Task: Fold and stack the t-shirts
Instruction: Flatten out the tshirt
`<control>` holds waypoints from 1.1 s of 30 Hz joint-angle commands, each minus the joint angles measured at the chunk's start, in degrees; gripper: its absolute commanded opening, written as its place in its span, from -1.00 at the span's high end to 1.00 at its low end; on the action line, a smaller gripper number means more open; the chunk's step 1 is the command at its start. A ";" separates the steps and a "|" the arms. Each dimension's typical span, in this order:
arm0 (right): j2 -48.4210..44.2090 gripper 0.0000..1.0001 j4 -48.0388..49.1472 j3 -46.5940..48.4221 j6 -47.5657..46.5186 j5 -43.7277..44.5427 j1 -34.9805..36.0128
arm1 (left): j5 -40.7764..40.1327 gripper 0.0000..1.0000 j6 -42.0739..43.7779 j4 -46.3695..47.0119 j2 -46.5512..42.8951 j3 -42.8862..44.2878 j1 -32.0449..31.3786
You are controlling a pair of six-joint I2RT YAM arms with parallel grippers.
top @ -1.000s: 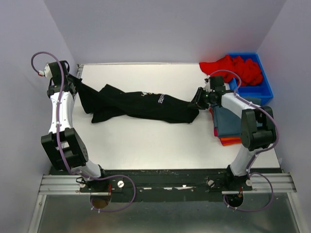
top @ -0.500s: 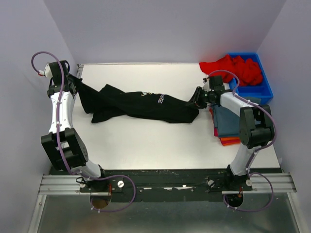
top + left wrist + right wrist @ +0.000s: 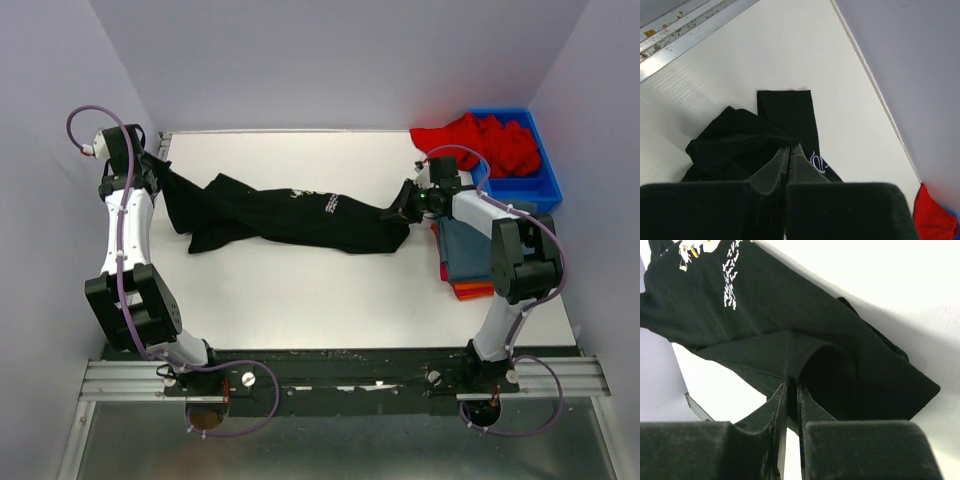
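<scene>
A black t-shirt (image 3: 290, 213) with a small white chest print lies stretched in a crumpled band across the table between both arms. My left gripper (image 3: 160, 183) is shut on its left end; in the left wrist view the jaws (image 3: 790, 148) meet on a bunched black fold (image 3: 740, 135). My right gripper (image 3: 399, 209) pinches a raised fold at the shirt's right end, the fingers (image 3: 791, 385) nearly together with black cloth (image 3: 765, 305) between them. Folded slate-blue (image 3: 468, 245) and orange (image 3: 475, 291) t-shirts are stacked at the right. A red t-shirt (image 3: 480, 140) spills from the bin.
A blue plastic bin (image 3: 535, 183) stands at the back right corner. Grey walls close in the left, back and right sides. White tabletop (image 3: 300, 290) lies bare in front of the black shirt. The metal rail with the arm bases runs along the near edge.
The right gripper's jaws have narrowed onto the fold of the black t-shirt, and its wrist has shifted slightly left. The left arm has stayed put.
</scene>
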 commanded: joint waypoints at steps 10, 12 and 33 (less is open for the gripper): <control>-3.86 0.99 -5.20 1.93 -1.19 3.80 -0.23 | -1.84 1.00 0.96 -0.30 -2.53 1.27 -0.55; -4.13 0.99 -6.34 3.68 -1.27 3.62 -0.31 | -1.84 1.00 0.96 -0.74 -2.45 1.79 -0.64; -22.99 0.99 -6.45 32.19 1.72 -6.93 -8.75 | 0.27 1.00 2.37 -18.68 -5.49 43.29 2.16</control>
